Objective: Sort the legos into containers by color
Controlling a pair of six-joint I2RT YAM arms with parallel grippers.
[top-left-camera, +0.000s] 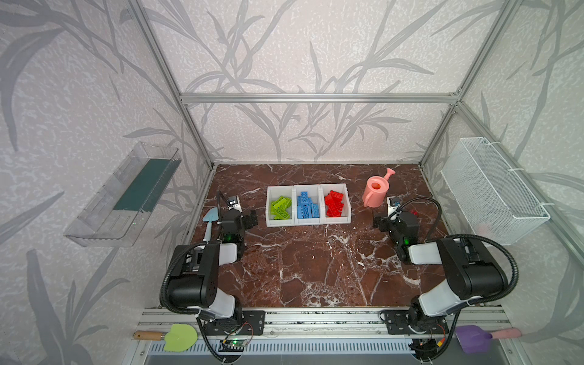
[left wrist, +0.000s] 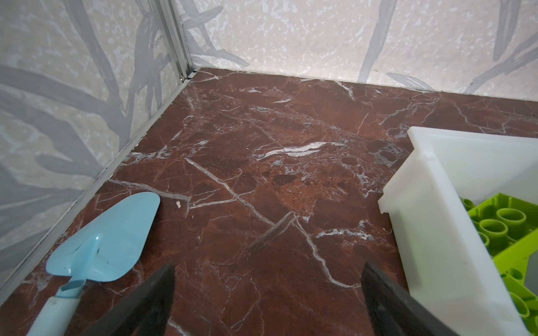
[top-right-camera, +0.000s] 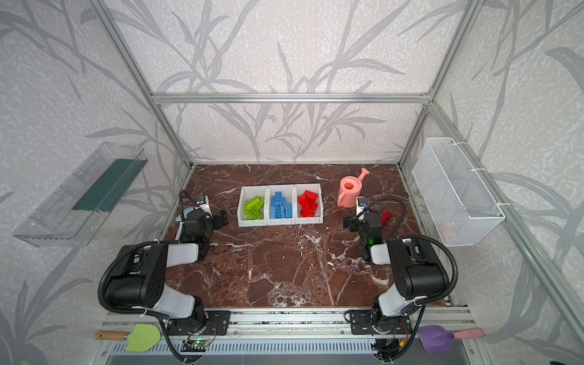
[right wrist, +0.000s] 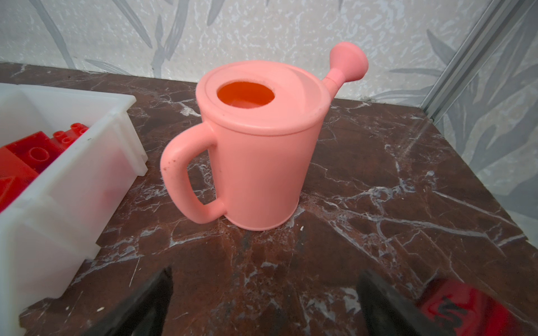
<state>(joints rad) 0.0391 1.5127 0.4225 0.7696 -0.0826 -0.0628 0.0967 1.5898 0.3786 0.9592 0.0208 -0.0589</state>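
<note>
In both top views the three joined white plastic open-top containers [top-left-camera: 308,223] sit mid-table on the reddish-brown marble tabletop [top-left-camera: 316,268]. The chunky studded plastic legos [top-left-camera: 306,206] are all inside them: lime green in the left one, blue in the middle, red on the right. The left gripper [top-left-camera: 237,215] hangs just left of the containers and the right gripper [top-left-camera: 395,218] off to their right, near an upright pink plastic watering can [top-left-camera: 376,190]. Left wrist view: that claw is spread wide, only bare marble between its black fingers [left wrist: 157,302], with a light blue plastic trowel [left wrist: 107,241] lying on one side and the wall of the green-filled container [left wrist: 436,232] on the other. Right wrist view, same deal: claw spread wide, pinching nothing, watering can [right wrist: 256,154] straight ahead, the container with red legos [right wrist: 32,154] off to one side, and a dark red translucent piece [right wrist: 465,308] just beside one finger.
</note>
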